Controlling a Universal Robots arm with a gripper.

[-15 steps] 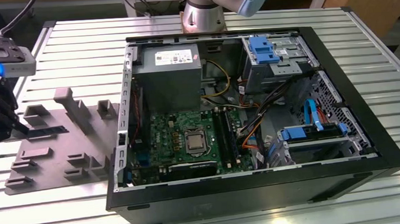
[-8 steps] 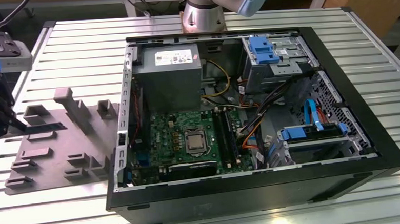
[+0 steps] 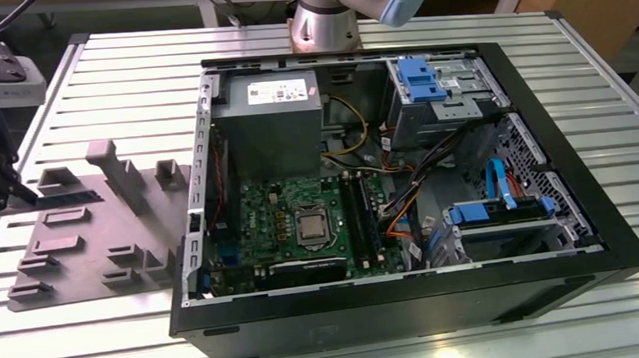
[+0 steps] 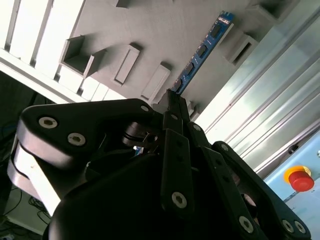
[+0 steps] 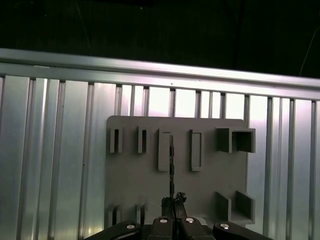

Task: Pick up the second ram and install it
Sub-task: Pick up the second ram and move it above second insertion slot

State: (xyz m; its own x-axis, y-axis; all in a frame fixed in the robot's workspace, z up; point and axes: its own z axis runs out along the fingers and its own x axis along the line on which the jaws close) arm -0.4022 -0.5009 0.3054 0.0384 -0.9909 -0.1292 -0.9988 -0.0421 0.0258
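Pick step, I reckon: gripper (image 4: 171,99) clamped shut on end of second ram (image 4: 202,50). Stick pokes straight out from tips, grey tray (image 4: 150,30) just beyond. Can't tell if it's clear of its holder. Install wants stick square to motherboard (image 3: 261,207) slot, well apart from gripper. Arm reached out, wrist facing tray.

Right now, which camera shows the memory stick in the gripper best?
The second wrist view: the second ram shows its blue face and dark chips, one end held by the gripper. The first wrist view sees it edge-on, a thin dark line over the grey tray. At the exterior view's left edge it is too dark to tell.
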